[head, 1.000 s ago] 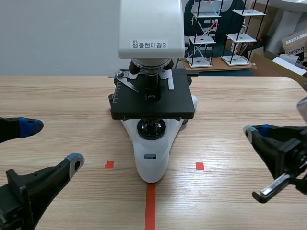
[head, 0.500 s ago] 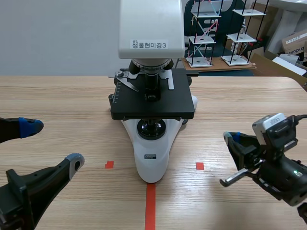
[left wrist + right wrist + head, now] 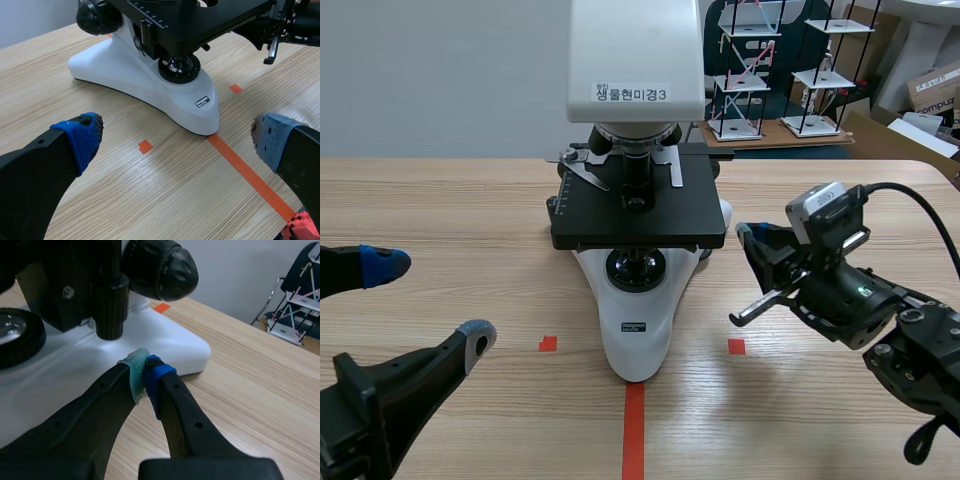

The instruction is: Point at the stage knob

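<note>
A white-and-black microscope stood on the wooden surface. The left tool lay released, well short of the base. The right tool, clenched on nothing, had its tips just short of the stage knob, which hung under the stage.

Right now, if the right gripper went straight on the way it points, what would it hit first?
Most likely the black stage knob, hanging just ahead of the shut fingers of the right gripper; depth is unclear, so it might touch the white base first.
</note>
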### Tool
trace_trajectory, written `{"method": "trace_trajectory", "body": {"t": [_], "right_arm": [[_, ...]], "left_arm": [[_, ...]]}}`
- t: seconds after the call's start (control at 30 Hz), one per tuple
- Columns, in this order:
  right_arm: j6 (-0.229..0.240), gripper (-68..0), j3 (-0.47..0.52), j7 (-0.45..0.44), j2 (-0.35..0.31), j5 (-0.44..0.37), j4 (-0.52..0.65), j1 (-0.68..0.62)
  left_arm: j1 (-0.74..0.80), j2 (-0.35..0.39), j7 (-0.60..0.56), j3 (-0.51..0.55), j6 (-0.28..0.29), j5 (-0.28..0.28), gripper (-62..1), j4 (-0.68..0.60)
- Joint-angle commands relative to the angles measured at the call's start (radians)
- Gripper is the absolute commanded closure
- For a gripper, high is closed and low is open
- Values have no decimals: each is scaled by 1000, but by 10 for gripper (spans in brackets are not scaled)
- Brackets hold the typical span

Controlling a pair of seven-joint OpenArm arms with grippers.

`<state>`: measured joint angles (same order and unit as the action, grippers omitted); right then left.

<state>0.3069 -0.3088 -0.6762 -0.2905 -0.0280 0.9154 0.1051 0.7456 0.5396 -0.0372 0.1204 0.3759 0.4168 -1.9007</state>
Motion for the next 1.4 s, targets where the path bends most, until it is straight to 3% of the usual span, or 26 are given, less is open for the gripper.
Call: {"method": "trace_trajectory", "body": {"t": [0.0,1.37], "right_arm": [[0,-1,5,-15,3,3,16,14],[3,-2,5,-38,2,6,16,11]], "left_arm": [[5,-5,-17,2,3,7,-623,-15],[5,-5,-14,2,3,7,-623,-15]]}}
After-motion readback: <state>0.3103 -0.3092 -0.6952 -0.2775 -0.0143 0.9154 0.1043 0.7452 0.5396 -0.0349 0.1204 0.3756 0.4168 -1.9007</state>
